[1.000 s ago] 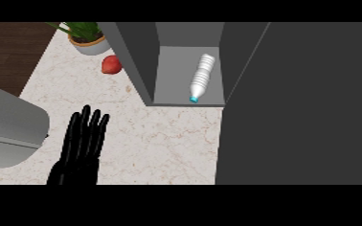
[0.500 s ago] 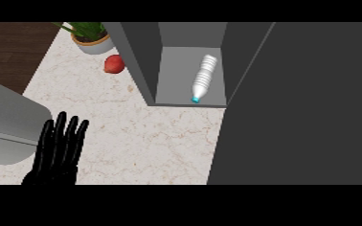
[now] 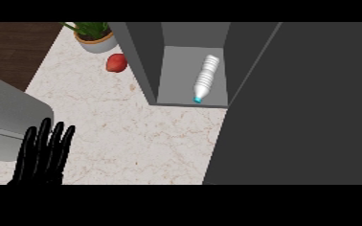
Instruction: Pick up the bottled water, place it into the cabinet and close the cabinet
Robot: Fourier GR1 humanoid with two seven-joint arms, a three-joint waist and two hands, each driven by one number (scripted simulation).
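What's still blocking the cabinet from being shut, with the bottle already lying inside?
Nothing visible. The bottled water lies wholly inside the cabinet, cap toward the front. The red fruit and potted plant sit off to the cabinet's left. The left hand is low on the counter.

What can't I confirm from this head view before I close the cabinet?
- Right hand: not in view, so its state is unknown.
- Left hand: only straight fingers show; the palm is cut off by the lower edge.
- Cabinet: the big dark door covers the right side, hiding its hinge and whatever lies behind it.
- Water bottle: lying inside, cap toward the front; too small to read its label.
- Potted plant: its top is cut off by the upper edge.
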